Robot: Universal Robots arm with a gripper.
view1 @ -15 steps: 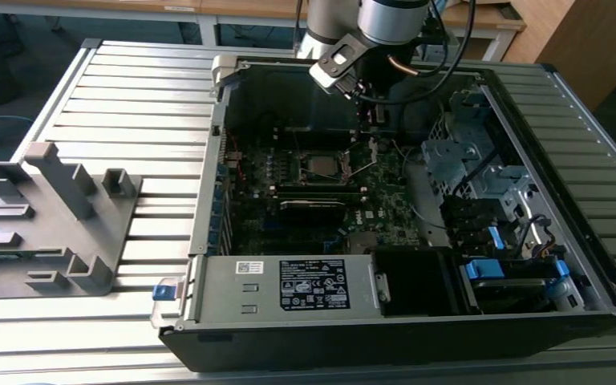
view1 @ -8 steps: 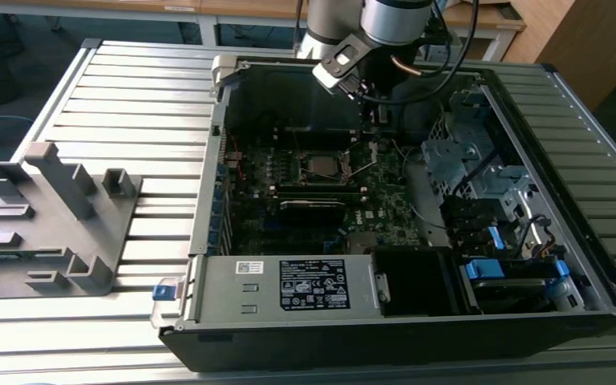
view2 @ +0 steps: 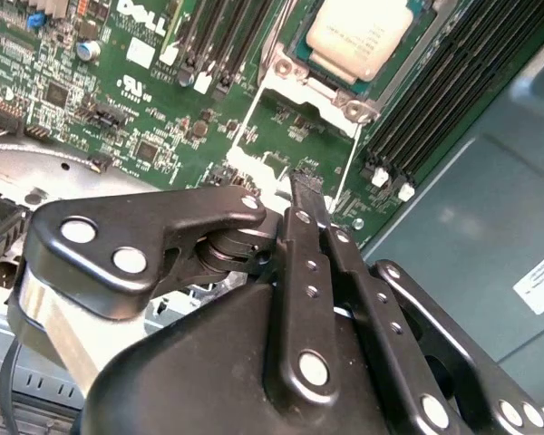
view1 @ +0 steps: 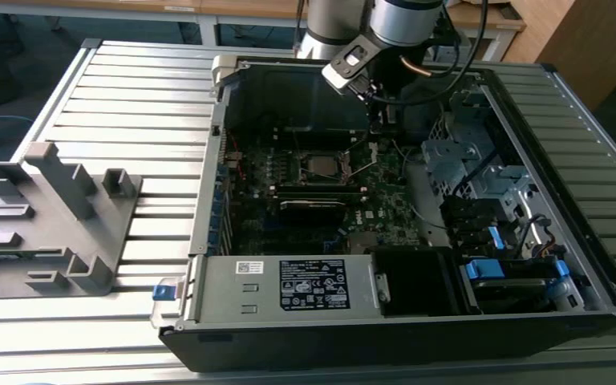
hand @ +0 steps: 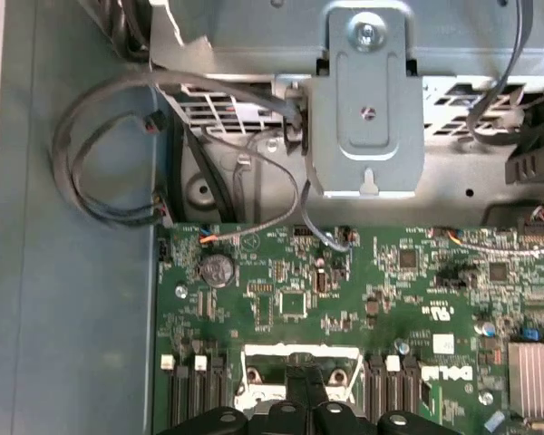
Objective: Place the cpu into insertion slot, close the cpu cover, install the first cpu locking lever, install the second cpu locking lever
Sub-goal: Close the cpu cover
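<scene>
The cpu (view2: pixel 363 36) is a pale square chip lying flat in the insertion slot (view2: pixel 344 104), whose silver rim frames it. In the exterior view the cpu (view1: pixel 324 164) sits mid-motherboard with a thin lever (view1: pixel 365 169) slanting up at its right. The silver cpu cover (view2: pixel 290 68) appears to lie around the chip; I cannot tell if it is latched. My gripper (view2: pixel 306 181) is shut with nothing between its fingers, hovering over bare board a short way from the socket's edge. It also appears as my gripper (view1: pixel 385 119) and my gripper (hand: pixel 304 403), just off the slot's rim (hand: pixel 254 372).
Black memory slots (view2: pixel 453 82) flank the socket. A grey metal bracket (hand: pixel 367 118) and looped cables (hand: pixel 100 154) lie beyond the board's edge, a heat sink (hand: pixel 535 376) to one side. The drive cage (view1: pixel 468 160) and case wall (view1: pixel 217 136) hem the board in. A grey fixture (view1: pixel 46 216) stands outside.
</scene>
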